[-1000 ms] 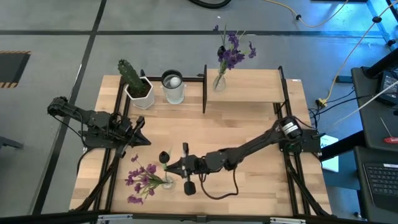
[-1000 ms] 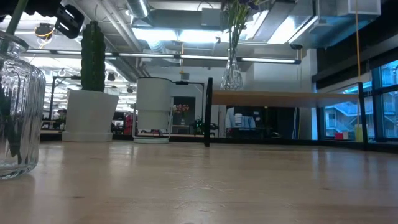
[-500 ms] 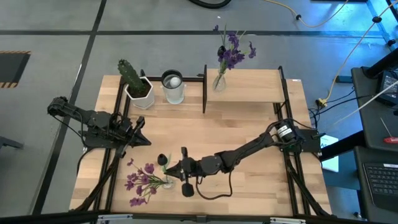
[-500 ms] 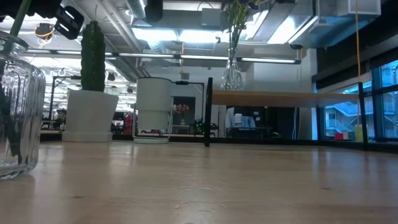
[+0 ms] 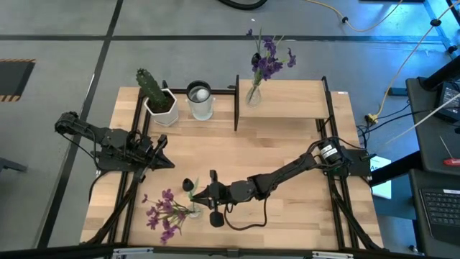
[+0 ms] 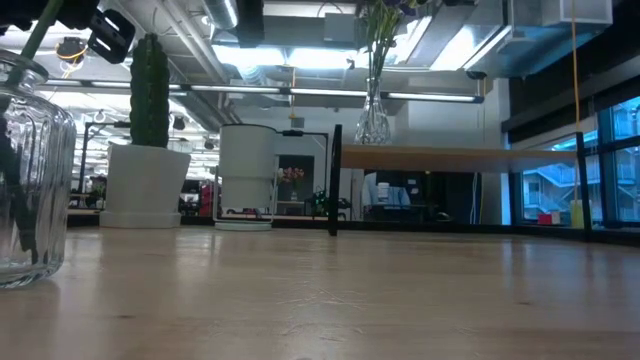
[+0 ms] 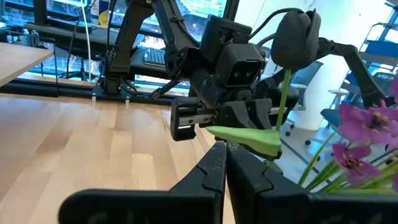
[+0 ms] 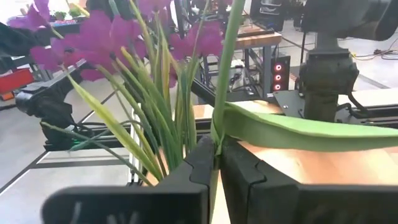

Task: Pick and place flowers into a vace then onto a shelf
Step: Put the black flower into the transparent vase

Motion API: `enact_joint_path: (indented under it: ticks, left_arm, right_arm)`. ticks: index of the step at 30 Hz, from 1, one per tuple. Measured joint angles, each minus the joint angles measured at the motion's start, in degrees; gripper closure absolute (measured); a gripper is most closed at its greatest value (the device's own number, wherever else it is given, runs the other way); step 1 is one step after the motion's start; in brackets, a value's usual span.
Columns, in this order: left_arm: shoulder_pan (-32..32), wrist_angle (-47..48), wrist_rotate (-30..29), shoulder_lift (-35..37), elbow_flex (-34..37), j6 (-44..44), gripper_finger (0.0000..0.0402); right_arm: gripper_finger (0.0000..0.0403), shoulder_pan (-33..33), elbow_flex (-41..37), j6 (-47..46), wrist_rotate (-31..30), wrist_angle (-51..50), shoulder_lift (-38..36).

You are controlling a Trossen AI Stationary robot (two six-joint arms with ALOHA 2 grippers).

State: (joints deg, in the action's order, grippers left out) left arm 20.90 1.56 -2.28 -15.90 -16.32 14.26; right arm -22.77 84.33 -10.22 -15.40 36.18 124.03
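At the table's near-left corner, I have the right gripper (image 5: 195,193) reached far across from the right side, its fingers pinched tight on a single green stem (image 8: 225,74). The right wrist view shows that stem running up between the closed fingers (image 8: 200,163), with a broad green leaf (image 8: 298,134) branching off just above the grip. The stem carries a dark tulip-shaped bud (image 7: 296,32) (visible from the left wrist view, standing above the right gripper).

The clear ribbed glass vase (image 6: 30,190) stands directly beside the right gripper on its left, already holding the pink-purple flowers (image 5: 164,213), whose blooms lean out toward the table's left side. The held stem's long axis is close to upright, its lower end at the vase mouth; I cannot tell whether the end is inside the rim or only against it. That vertical alignment of stem over mouth is what I judge the next move to depend on.

The left gripper (image 5: 159,162) waits over the table's left side, near the vase but apart from it, fingers pressed together on nothing. It is the farther arm from the vase body should a lift follow.

The shelf (image 5: 287,101) lies well apart at the far side, already carrying a narrow glass vase (image 5: 253,94) of dark violet flowers (image 5: 269,60).
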Motion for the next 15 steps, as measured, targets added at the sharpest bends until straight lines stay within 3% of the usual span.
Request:
enact_joint_path:
  ticks: [4, 15]
  left_arm:
    - [0.0, 0.0, 0.0, 0.0, 0.0, 0.0, 0.0393]
    - [0.0, 0.0, 0.0, 0.0, 0.0, 0.0, 0.0396]
  right_arm:
    - [0.0358, 0.0, 0.0, 0.0, 0.0, 0.0, 0.0]
    - [0.025, 0.0, 0.0, -1.4, 0.0, 0.0, 0.0]
